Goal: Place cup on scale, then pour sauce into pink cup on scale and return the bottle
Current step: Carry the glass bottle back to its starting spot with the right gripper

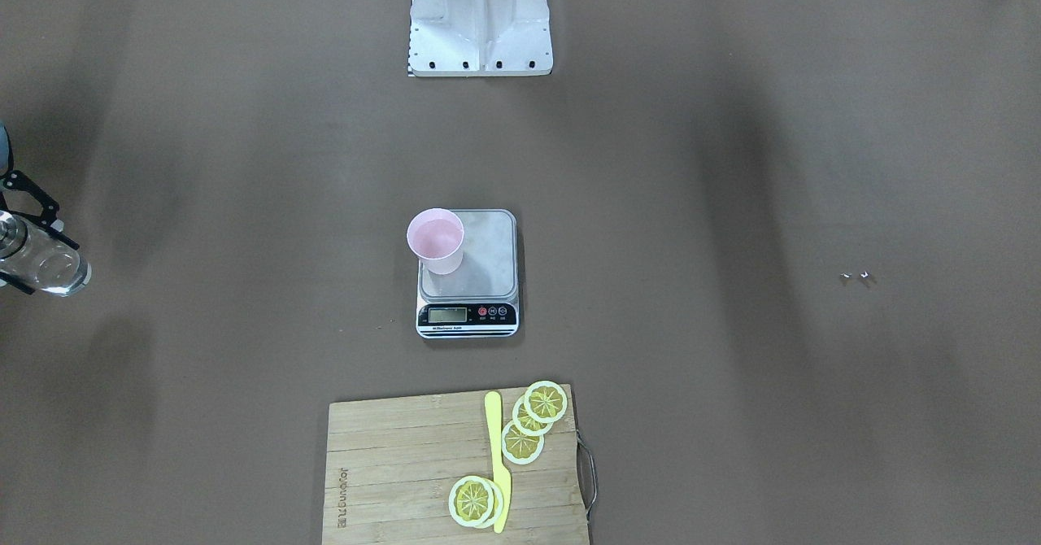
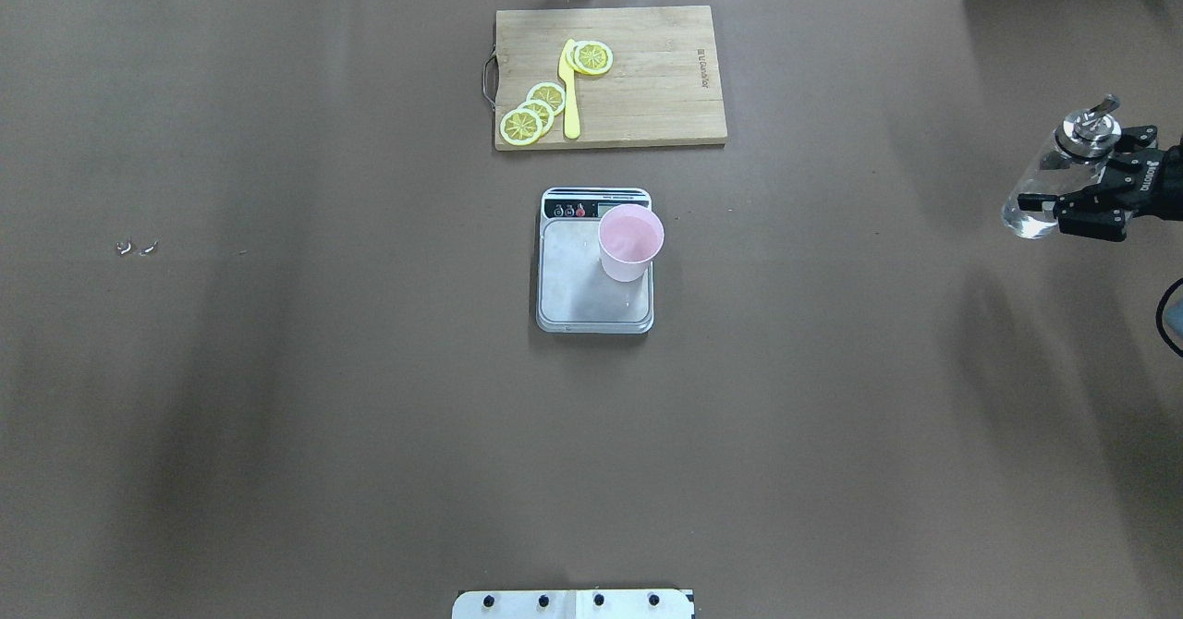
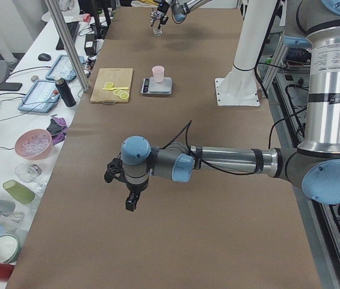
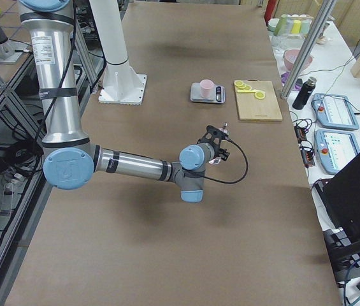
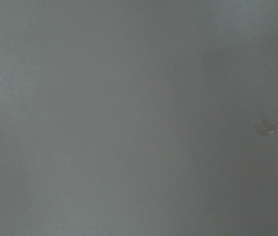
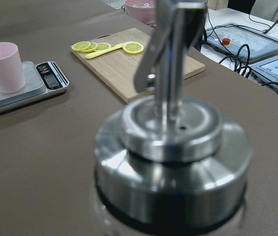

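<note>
Right gripper [image 2: 1077, 180] at the table's far right edge, well apart from the scale. Claw is clamped on the bottle [image 2: 1044, 175]: black fingers [image 2: 1044, 201] sit on either side of the glass body, below the silver pour-spout top. The right wrist view looks straight past that metal top, blurred and close. Bottle is held at a slant. Its base is clear of the table. Glass reads clear, and the liquid level is not readable.

Left gripper [image 3: 121, 186] shows only in the left side view, hanging above bare brown table at the near end, far from the task items. Cannot tell whether its claw is open or closed. Its wrist view shows only the table surface and two small pale specks [image 2: 137, 248].

Cup [image 2: 630, 242], pale pink, stands upright on the scale [image 2: 591, 305] at mid-table. It sits on the platform's side toward the robot's right, its rim overhanging that edge.

Beyond the scale, away from the robot: wooden cutting board [image 2: 665, 92] with lemon slices [image 2: 536, 109] and a yellow knife [image 2: 570, 92] lying on it.
</note>
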Robot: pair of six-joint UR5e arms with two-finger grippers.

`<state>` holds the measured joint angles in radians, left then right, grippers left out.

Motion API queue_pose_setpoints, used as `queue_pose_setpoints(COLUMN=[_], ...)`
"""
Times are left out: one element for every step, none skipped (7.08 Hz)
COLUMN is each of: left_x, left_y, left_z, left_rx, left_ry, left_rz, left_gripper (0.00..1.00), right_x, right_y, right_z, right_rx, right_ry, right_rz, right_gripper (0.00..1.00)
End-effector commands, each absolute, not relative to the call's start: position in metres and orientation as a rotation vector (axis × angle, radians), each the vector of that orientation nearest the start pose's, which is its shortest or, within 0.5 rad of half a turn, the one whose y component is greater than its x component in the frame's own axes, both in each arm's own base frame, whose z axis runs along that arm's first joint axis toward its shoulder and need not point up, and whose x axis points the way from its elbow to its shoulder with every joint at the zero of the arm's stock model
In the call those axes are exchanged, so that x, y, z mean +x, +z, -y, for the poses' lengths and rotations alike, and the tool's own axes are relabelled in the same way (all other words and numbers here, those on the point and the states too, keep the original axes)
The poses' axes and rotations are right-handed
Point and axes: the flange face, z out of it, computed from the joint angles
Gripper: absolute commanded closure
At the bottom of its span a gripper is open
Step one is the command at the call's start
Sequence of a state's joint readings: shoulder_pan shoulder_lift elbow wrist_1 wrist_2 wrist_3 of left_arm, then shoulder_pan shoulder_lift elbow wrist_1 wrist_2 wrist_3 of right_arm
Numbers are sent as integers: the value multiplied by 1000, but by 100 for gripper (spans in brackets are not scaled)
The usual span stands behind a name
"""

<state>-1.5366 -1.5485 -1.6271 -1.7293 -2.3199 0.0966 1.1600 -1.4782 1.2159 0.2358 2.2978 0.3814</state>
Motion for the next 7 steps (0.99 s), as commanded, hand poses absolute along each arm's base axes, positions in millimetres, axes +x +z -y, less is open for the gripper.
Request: queue_pose_setpoints(left_x=[-48,-48,-49,-51,-51,-51,-51], left_y=[622,618,622,622,618,625,622], left_z=[499,501,502,500,500,496,496], left_rx=[223,261,281,289,296,281,285], left_ry=[204,219,224,224,225,220,221], left_rz=[-740,-738,-707,-702,-701,-704,-708], left_gripper=[0,0,0,0,0,0,0], right_x=[-130,-128,-126,-124,-123,-122,-122], right_y=[611,616,623,631,642,652,660], right_z=[467,463,460,456,454,452,453], right_rx=[1151,1152,1158,1157,1142,1126,1114], right_ry=[-552,-541,-525,-513,-505,-493,-480], right_rz=[1145,1158,1169,1180,1180,1173,1163], right_gripper=[65,65,65,65,65,65,65])
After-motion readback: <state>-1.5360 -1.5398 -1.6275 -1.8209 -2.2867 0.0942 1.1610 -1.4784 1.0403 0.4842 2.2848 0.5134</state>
